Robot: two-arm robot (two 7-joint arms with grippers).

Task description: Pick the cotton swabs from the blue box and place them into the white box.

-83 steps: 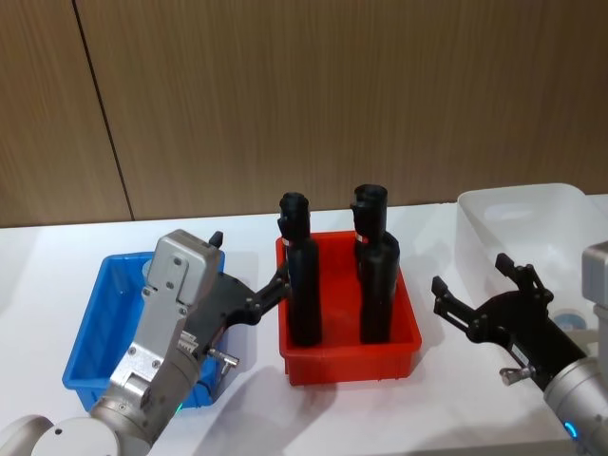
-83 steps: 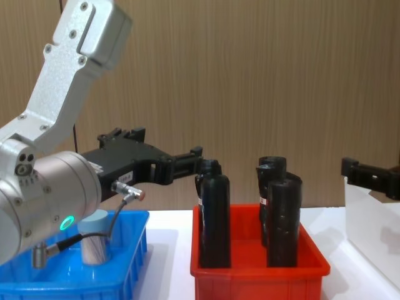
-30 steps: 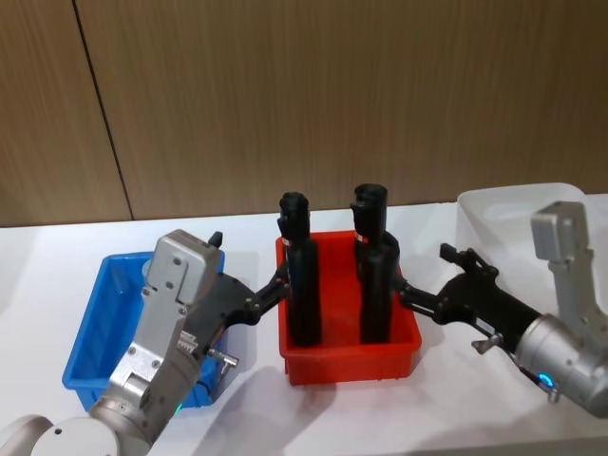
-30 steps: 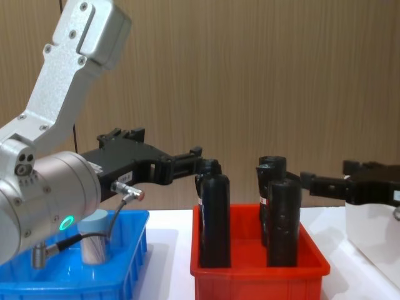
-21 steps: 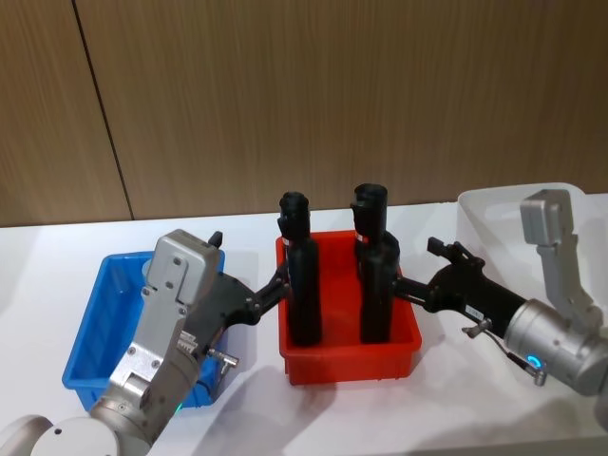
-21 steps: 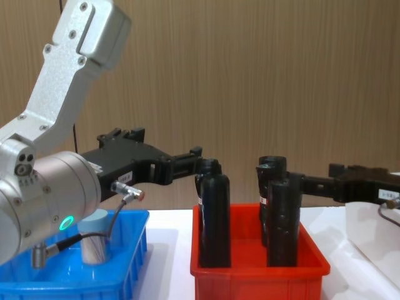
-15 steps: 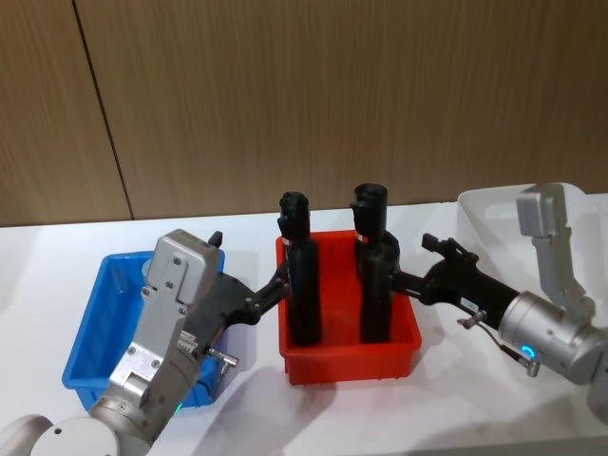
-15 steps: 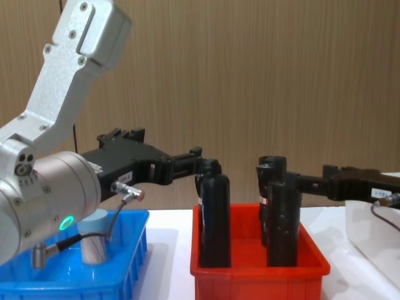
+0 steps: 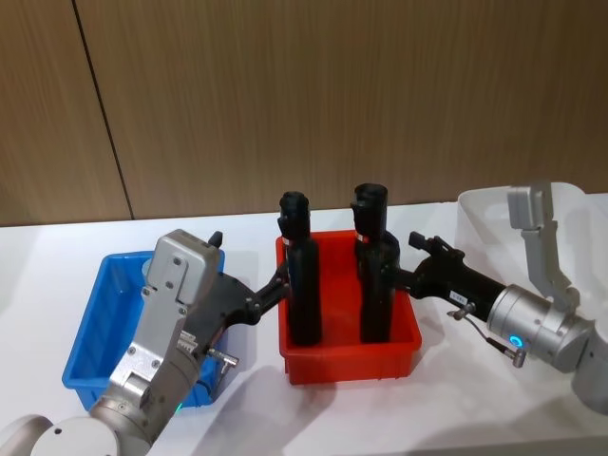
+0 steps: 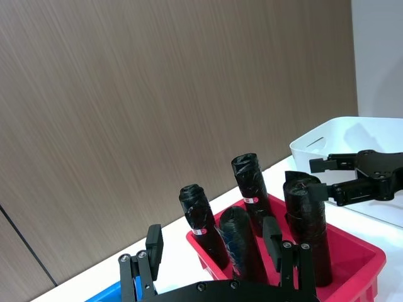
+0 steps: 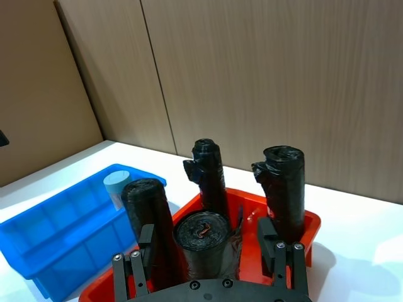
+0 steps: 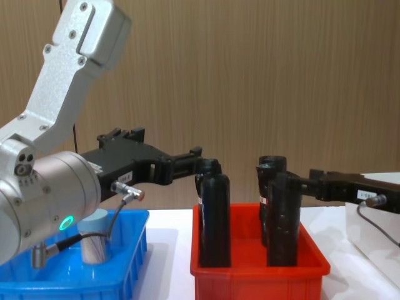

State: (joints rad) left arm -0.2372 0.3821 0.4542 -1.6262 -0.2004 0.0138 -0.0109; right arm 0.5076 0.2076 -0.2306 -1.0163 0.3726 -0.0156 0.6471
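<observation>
In the head view, a white counter (image 9: 57,256) is seen carrying three bins in a row: the blue box (image 9: 90,328) on the left, a red bin (image 9: 347,356) in the middle and the white box (image 9: 494,214) on the right. Black bottles (image 9: 304,285) are stood upright in the red bin. The left gripper (image 9: 271,290) is held over the near right part of the blue box, its jaws spread and holding nothing, their tips beside the left bottle. The right gripper (image 9: 413,261) is reached leftwards from the white box, its jaws released and empty, close to the right bottles.

In the left wrist view, four bottles are shown in the red bin, with the white box (image 10: 334,135) beyond and the right gripper (image 10: 324,179) in front of it.

In the right wrist view, a swab tub (image 11: 116,187) is seen at the far end of the blue box (image 11: 56,233).

In the chest view, the swab tub (image 12: 95,237) is stood upright in the blue box (image 12: 75,278), partly hidden by the left arm. The right gripper (image 12: 306,183) is below the bottle tops.
</observation>
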